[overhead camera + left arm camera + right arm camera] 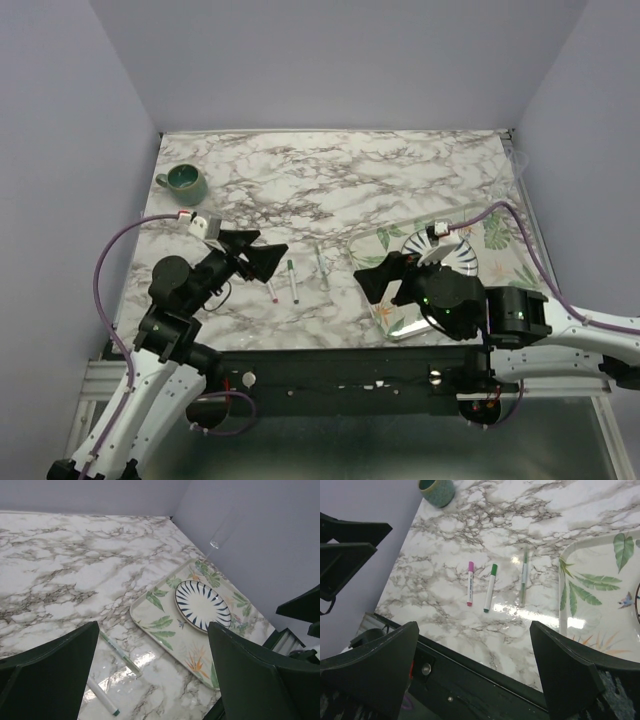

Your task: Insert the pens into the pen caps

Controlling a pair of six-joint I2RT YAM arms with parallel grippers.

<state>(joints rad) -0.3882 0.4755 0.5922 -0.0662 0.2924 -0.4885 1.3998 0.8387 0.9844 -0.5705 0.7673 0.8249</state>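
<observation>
Pens [490, 587] lie untouched between my left gripper [272, 243] and right gripper [372, 287], both spread and empty. Pickup hasn't started, so next I must grasp one.

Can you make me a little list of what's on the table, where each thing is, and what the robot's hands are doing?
pens: pink pen, green pen and pale pen, lying side by side on the table, none held
loose caps: none that I can see
cup: green mug, far left corner
dish: striped plate, on the leafy tray at the right
left hand: left gripper open, empty, left of the pens
right hand: right gripper open, empty, right of the pens
</observation>
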